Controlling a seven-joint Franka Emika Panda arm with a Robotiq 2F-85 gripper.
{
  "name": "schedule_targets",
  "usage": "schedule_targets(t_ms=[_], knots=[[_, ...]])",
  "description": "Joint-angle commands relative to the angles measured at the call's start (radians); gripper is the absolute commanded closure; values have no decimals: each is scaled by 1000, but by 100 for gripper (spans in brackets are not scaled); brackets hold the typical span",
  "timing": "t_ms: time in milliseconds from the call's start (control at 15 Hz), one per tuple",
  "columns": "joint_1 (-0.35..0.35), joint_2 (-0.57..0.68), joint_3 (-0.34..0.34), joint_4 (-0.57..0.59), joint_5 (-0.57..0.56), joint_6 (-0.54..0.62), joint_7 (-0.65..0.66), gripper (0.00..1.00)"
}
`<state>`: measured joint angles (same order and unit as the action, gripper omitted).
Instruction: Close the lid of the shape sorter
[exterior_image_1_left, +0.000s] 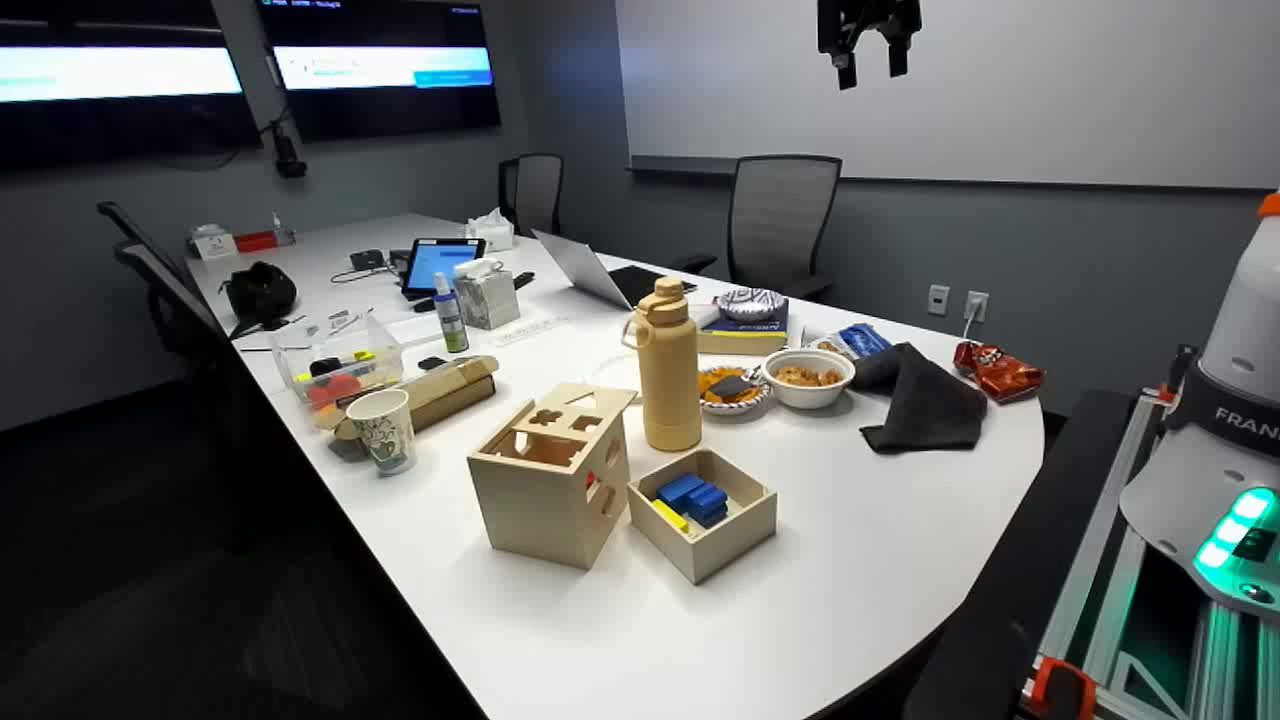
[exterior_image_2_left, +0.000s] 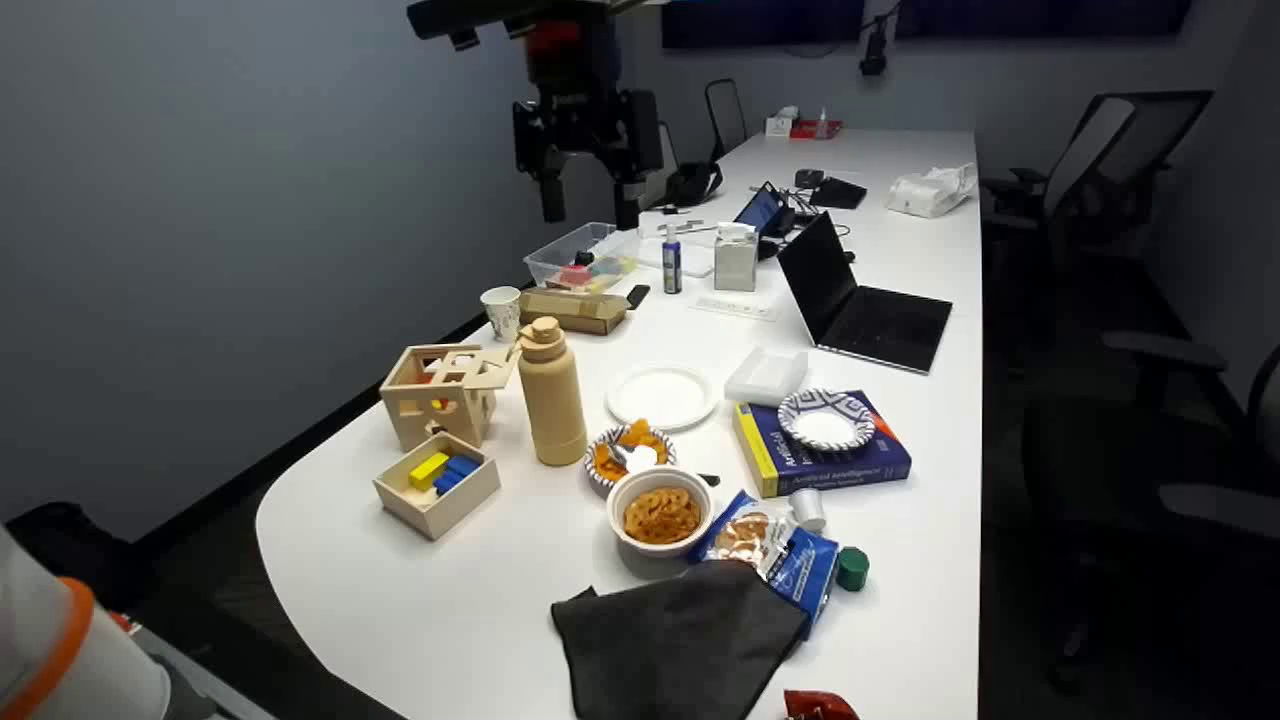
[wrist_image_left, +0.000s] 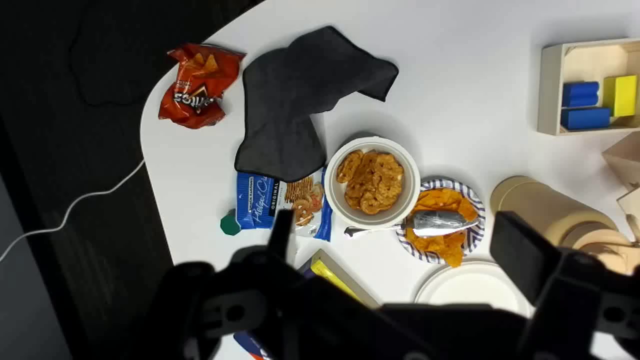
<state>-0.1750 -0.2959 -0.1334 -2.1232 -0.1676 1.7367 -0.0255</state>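
Note:
The shape sorter (exterior_image_1_left: 530, 510), a light wood cube box, stands on the table in both exterior views (exterior_image_2_left: 410, 430). Its lid (exterior_image_1_left: 568, 412), a wood panel with cut-outs, lies on top but is shifted toward the bottle; it overhangs that side (exterior_image_2_left: 492, 378) and leaves part of the top open. In the wrist view only a corner of the sorter (wrist_image_left: 625, 157) and a bit of the lid (wrist_image_left: 632, 200) show at the right edge. My gripper (exterior_image_1_left: 872, 66) is open and empty, high above the table and apart from the sorter, in both exterior views (exterior_image_2_left: 590, 203) and the wrist view (wrist_image_left: 400, 240).
A tan bottle (exterior_image_1_left: 670, 380) stands close beside the lid's overhanging end. A low wooden box (exterior_image_1_left: 735, 540) with blue and yellow pieces sits beside the sorter. A paper cup (exterior_image_1_left: 385, 430), pretzel bowl (wrist_image_left: 372, 182), chip plate (wrist_image_left: 445, 225), dark cloth (wrist_image_left: 295, 110) and book (exterior_image_2_left: 820, 465) are around.

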Motion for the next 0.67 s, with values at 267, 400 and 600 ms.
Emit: schedule_targets(t_ms=[267, 400, 600], knots=[[8, 1, -7, 3, -2, -3, 1, 0], [8, 1, -7, 3, -2, -3, 1, 0], [11, 8, -3, 1, 7, -8, 16, 0]])
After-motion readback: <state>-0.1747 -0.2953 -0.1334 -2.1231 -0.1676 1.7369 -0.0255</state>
